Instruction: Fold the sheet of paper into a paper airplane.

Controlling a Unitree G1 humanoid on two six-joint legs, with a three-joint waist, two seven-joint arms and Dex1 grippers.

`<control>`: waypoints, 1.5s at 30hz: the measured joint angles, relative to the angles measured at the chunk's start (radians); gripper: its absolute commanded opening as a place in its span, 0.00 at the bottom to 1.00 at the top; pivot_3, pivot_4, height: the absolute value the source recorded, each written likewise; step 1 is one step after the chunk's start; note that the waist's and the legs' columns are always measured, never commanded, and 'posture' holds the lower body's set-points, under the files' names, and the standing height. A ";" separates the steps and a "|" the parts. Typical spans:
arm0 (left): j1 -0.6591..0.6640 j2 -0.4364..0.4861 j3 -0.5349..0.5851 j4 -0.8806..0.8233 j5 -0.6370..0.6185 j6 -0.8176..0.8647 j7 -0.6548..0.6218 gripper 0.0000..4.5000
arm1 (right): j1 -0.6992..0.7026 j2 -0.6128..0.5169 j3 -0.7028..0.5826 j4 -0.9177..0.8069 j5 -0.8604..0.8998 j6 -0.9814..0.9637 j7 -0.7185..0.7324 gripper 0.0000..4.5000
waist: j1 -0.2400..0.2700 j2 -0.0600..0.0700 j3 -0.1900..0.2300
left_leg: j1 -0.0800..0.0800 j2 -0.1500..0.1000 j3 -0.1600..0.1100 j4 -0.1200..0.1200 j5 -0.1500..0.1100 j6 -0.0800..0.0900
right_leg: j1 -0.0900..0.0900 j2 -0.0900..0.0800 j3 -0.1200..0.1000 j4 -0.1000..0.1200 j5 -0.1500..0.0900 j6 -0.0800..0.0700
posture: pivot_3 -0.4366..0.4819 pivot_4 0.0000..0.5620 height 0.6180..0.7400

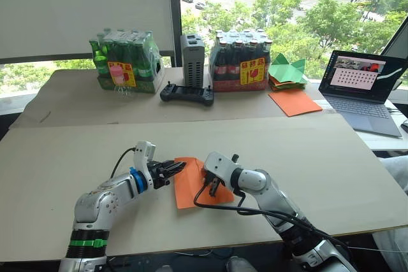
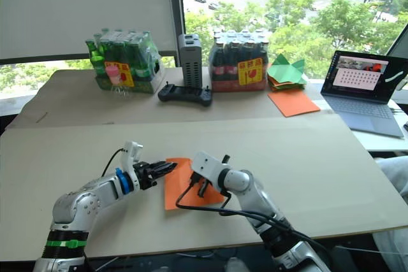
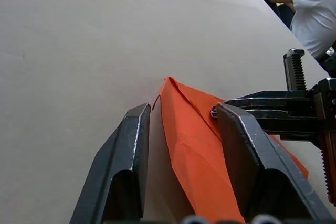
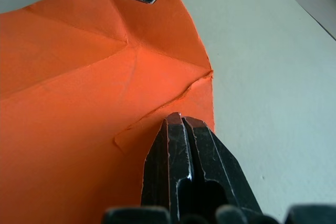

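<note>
Pressing phase of an early fold: the sheet of paper [image 1: 191, 183], thin, creased and partly folded, lies on the table [image 1: 306, 157] near its 6 o'clock edge. Right gripper [image 4: 181, 121], fingers closed w/ nothing between, is set tip-down on the paper. Left gripper [image 3: 181, 124], fingers apart, straddles a raised flap at the sheet's 9 o'clock side. Paper judged light, limp, tear-prone; best gripped at a folded edge
</note>
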 measured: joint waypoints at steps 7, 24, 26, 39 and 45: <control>-0.003 0.001 -0.012 -0.001 0.009 -0.025 0.000 0.01 | 0.000 0.000 0.000 0.000 0.000 0.000 0.000 0.00 | 0.000 0.000 0.000 | 0.000 0.000 0.000 0.000 0.000 0.000 | 0.000 0.000 0.000 0.000 0.000 0.000 | 0.48 0.27 1.00; -0.103 0.038 -0.175 -0.062 0.175 -0.066 0.014 0.00 | -0.005 0.000 0.000 0.000 -0.001 0.000 -0.001 0.00 | 0.002 0.000 0.000 | 0.000 0.000 0.000 0.000 0.000 0.000 | 0.000 0.000 0.000 0.000 0.000 0.000 | 0.48 0.27 1.00; -0.118 0.058 -0.217 -0.072 0.219 -0.075 0.013 0.00 | -0.005 0.000 0.000 0.000 -0.001 0.000 -0.001 0.00 | 0.002 0.000 0.000 | 0.000 0.000 0.000 0.000 0.000 0.000 | 0.000 0.000 0.000 -0.001 0.000 0.000 | 0.48 0.27 1.00; -0.114 0.215 -0.479 -0.075 0.515 -0.314 -0.068 0.00 | -0.003 0.005 0.000 -0.001 -0.001 0.000 -0.006 0.00 | 0.001 0.000 0.000 | 0.000 0.000 0.000 -0.001 0.000 0.000 | 0.000 0.000 0.000 -0.001 0.000 0.000 | 0.48 0.27 1.00; -0.088 0.244 -0.507 -0.074 0.596 -0.419 -0.108 0.00 | -0.002 0.011 -0.001 0.000 -0.001 0.000 -0.012 0.00 | 0.000 0.000 0.000 | 0.000 0.000 0.001 -0.001 0.000 0.000 | -0.001 0.000 0.000 -0.001 -0.001 0.000 | 0.48 0.27 1.00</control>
